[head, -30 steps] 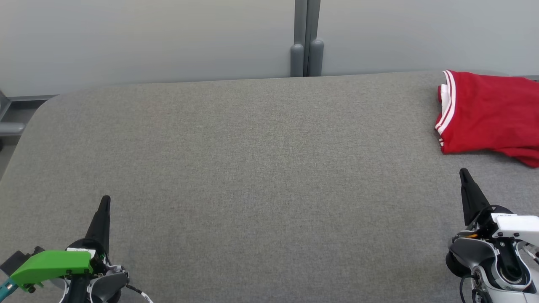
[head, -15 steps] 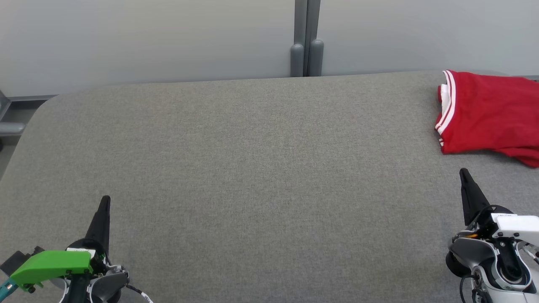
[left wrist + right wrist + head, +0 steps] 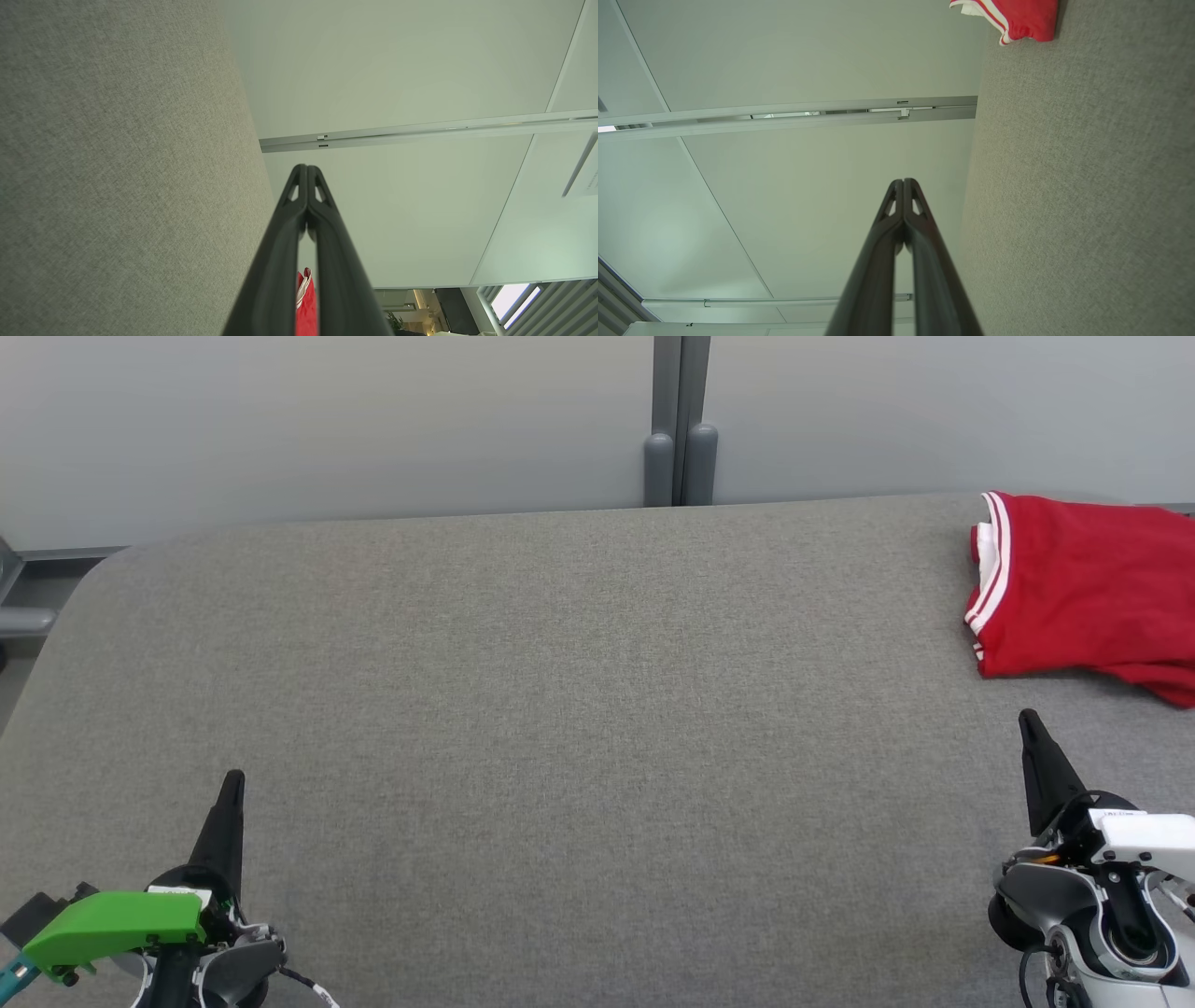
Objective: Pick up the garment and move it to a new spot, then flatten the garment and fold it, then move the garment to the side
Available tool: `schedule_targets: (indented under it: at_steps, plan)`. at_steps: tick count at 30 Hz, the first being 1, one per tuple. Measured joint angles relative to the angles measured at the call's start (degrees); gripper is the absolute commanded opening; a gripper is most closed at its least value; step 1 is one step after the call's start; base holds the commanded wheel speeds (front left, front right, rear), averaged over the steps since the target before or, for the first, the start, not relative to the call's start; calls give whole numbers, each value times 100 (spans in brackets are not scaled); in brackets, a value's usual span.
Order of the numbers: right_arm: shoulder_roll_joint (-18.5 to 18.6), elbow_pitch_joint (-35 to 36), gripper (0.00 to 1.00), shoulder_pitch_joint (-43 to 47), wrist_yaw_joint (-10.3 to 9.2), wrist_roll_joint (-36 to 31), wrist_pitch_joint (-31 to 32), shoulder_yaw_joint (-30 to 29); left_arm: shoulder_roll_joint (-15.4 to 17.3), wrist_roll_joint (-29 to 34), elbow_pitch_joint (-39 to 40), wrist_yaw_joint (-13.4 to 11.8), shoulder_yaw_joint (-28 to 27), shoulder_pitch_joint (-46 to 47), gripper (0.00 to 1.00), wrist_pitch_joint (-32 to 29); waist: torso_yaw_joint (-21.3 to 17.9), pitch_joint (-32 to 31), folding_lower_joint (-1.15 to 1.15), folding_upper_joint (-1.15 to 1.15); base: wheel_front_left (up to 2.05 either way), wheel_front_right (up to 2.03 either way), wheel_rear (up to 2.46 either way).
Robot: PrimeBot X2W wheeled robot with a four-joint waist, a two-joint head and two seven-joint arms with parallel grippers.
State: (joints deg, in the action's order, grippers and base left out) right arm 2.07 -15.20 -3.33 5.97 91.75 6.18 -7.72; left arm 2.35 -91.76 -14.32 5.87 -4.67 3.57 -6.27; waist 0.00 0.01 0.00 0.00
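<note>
My left pincer [image 3: 231,784] sits low at the near left, clenched on nothing, its two fingers pressed tip to tip. The grey surface [image 3: 560,709] spreads wide between my arms. At the near right my right pincer [image 3: 1029,719] is clenched and empty too, pointing toward the far edge just short of the cloth. I can't settle which step I am in. A shirt lying at the side like this would fit one waiting to be fetched, or one already folded and set aside. Either way, I judge the sound thing is to keep both tips clear of the fabric so that nothing snags or drags it. The garment [image 3: 1083,588] lies at the far right, well apart from my left arm. It is red with white striped trim along its left edge, gathered into a compact layered block. Its near right corner is uneven, and its right end runs past the head view's border.
</note>
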Motion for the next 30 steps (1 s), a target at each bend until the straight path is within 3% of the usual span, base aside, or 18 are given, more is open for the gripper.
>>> schedule_targets:
  at_steps: [30]
  plan:
    - [0,0,0,-1,0,0,0,0,-1,0,-2,1,-2,0,0,0,0,0,0,0,0,0,0]
